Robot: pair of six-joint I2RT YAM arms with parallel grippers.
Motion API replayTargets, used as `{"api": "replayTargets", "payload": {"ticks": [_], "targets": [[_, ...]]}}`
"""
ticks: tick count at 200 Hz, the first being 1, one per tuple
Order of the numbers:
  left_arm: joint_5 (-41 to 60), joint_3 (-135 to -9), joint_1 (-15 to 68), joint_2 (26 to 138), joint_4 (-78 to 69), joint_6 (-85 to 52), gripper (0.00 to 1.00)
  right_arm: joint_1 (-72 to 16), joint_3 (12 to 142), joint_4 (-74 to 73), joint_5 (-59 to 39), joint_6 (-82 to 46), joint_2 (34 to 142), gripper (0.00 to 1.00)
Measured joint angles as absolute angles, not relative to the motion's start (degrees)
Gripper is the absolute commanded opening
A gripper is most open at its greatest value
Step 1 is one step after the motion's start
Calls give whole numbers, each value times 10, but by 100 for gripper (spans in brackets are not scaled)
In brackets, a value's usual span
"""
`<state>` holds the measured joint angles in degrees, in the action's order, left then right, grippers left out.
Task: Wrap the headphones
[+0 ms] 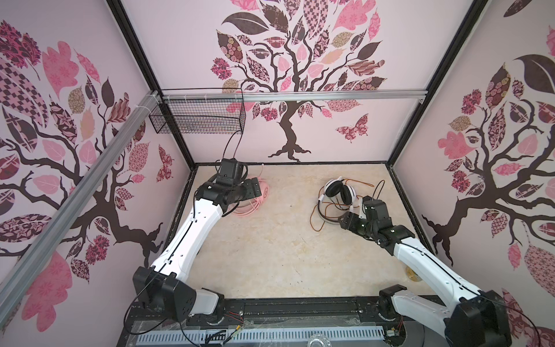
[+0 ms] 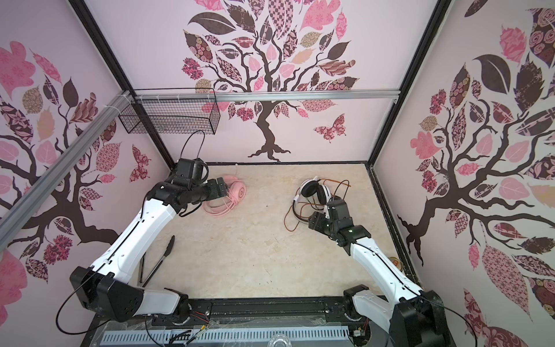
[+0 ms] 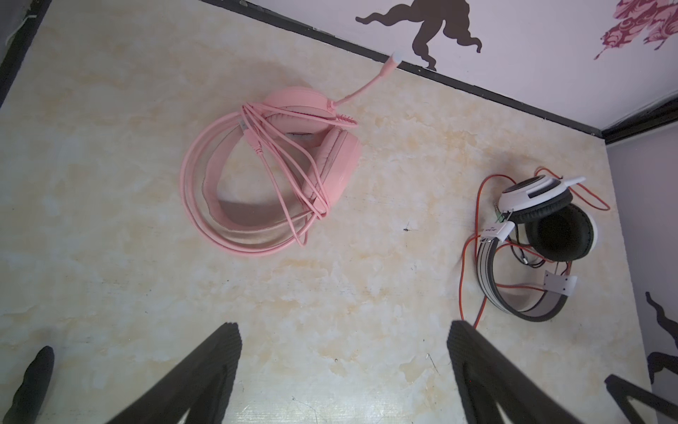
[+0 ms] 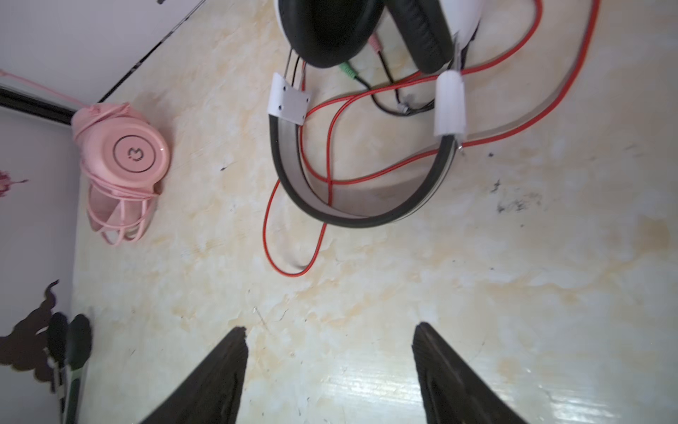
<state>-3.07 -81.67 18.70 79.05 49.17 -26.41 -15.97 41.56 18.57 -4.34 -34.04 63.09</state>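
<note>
**Slack cable is the weak spot**

Both claws hang empty. The left claw [image 3: 343, 326] gapes wide just short of the pink headset [image 3: 337, 161], which lies far left on the surface [image 3: 110, 183]. The right claw [image 4: 330, 326] stands well open near the white-and-black headset [image 4: 330, 22], far right. The pink cable [image 3: 189, 172] is wound on only slackly, and I reckon a nudge could spill its coils. The orange-red cable [image 4: 293, 274] sprawls through the headband, so tugging one strand might drag or knot everything.
</note>
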Motion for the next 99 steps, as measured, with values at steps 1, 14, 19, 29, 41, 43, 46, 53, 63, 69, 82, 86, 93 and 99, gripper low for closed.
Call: {"api": "replayTargets", "payload": {"ticks": [1, 14, 19, 29, 41, 43, 46, 53, 63, 69, 82, 86, 93, 99], "targets": [[-31, -816, 188, 790, 492, -264, 92, -160, 418, 186, -38, -342, 634, 83], [-37, -815, 203, 784, 491, -259, 95, -160, 441, 186, 5, -341, 659, 94], [-37, -815, 208, 782, 489, -258, 95, -160, 451, 186, 23, -336, 669, 95], [-36, -815, 218, 779, 488, -255, 97, -159, 472, 181, 54, -330, 696, 98], [-34, -815, 225, 775, 488, -254, 97, -159, 502, 178, 83, -314, 731, 99], [-34, -815, 225, 775, 488, -253, 97, -159, 506, 178, 87, -312, 736, 98], [-34, -815, 225, 774, 488, -253, 97, -159, 516, 177, 94, -307, 746, 98], [-34, -815, 225, 772, 488, -253, 97, -156, 539, 176, 104, -293, 772, 98], [-34, -815, 225, 768, 488, -253, 97, -151, 571, 172, 109, -271, 809, 96], [-34, -815, 225, 766, 488, -252, 97, -148, 589, 168, 107, -259, 830, 96], [-34, -815, 226, 760, 488, -252, 97, -138, 615, 154, 97, -236, 866, 94], [-34, -815, 227, 758, 488, -252, 97, -133, 620, 149, 93, -230, 873, 93], [-34, -815, 229, 754, 488, -252, 97, -124, 627, 142, 84, -219, 887, 92], [-34, -815, 231, 751, 488, -252, 97, -117, 632, 139, 78, -212, 896, 93]]}}
